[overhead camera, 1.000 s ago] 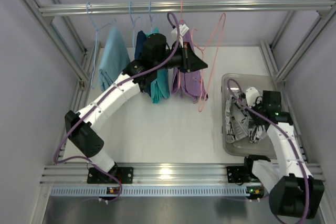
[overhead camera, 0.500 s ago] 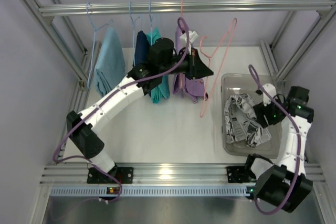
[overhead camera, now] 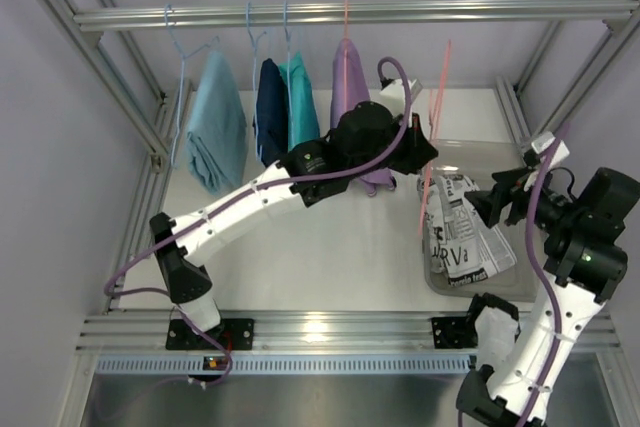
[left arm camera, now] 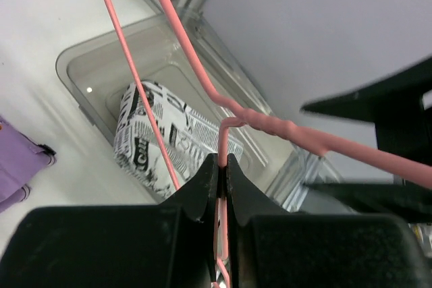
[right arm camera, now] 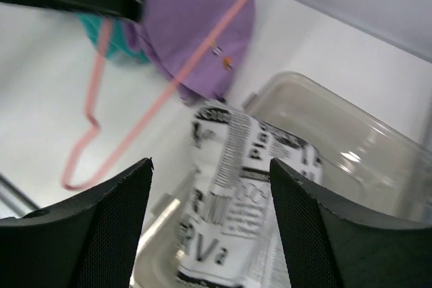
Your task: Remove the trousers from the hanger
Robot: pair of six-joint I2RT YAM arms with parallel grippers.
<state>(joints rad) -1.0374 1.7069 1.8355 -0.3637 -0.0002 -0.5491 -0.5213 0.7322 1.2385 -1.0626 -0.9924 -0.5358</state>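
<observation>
Apparently the hanger (overhead camera: 432, 162) is already bare. It is held right of centre in the overhead view, hanging steeply beside the left rim of the bin (overhead camera: 432, 285). The trousers (overhead camera: 462, 239) are seen lying inside that bin, at the lower right. The left claw (left arm camera: 221, 163) is clamped on the pink wire just below its twisted neck. The right claw (right arm camera: 210, 163) is spread apart, with nothing gripped, above the trousers.

The wire is thin, round and smooth, so it could be turned or slid in the narrow grip if it is swung. Its low corner is near the bin rim and the cloth; contact cannot be judged. If it were hooked there, the trousers could be dragged out. The two claws are also near enough to be knocked together.

The trousers are soft and crumpled, white with black newspaper print. The bin is of clear, stiff plastic with rounded corners. A purple garment (overhead camera: 350, 87) is hung from the metal rail (overhead camera: 200, 17) at upper centre, over the pale, smooth worktop (overhead camera: 330, 257).
</observation>
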